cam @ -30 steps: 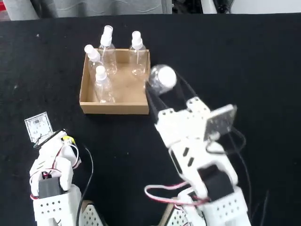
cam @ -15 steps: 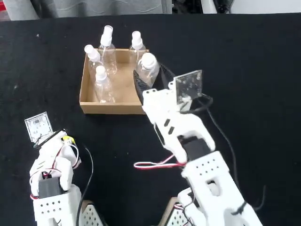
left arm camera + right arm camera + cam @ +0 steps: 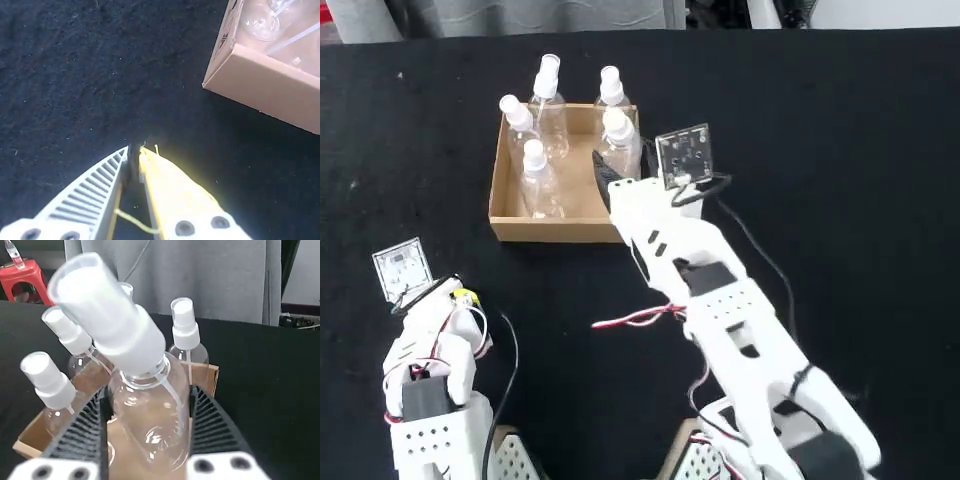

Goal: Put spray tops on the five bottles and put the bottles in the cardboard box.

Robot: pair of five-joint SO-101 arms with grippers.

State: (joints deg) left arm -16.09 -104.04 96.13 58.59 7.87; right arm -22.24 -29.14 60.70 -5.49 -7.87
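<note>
Over the three-o'clock edge of the cardboard box (image 3: 510, 218), our right gripper (image 3: 146, 402) clamps the fifth spray-topped bottle (image 3: 145, 425), which we should next lower and release, our left gripper (image 3: 134, 151) sitting closed.

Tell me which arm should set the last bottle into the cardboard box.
Right. The right gripper is shut on the fifth bottle, holding it at the right side of the cardboard box. The left gripper is shut with nothing in it, over bare table short of the box.
</note>
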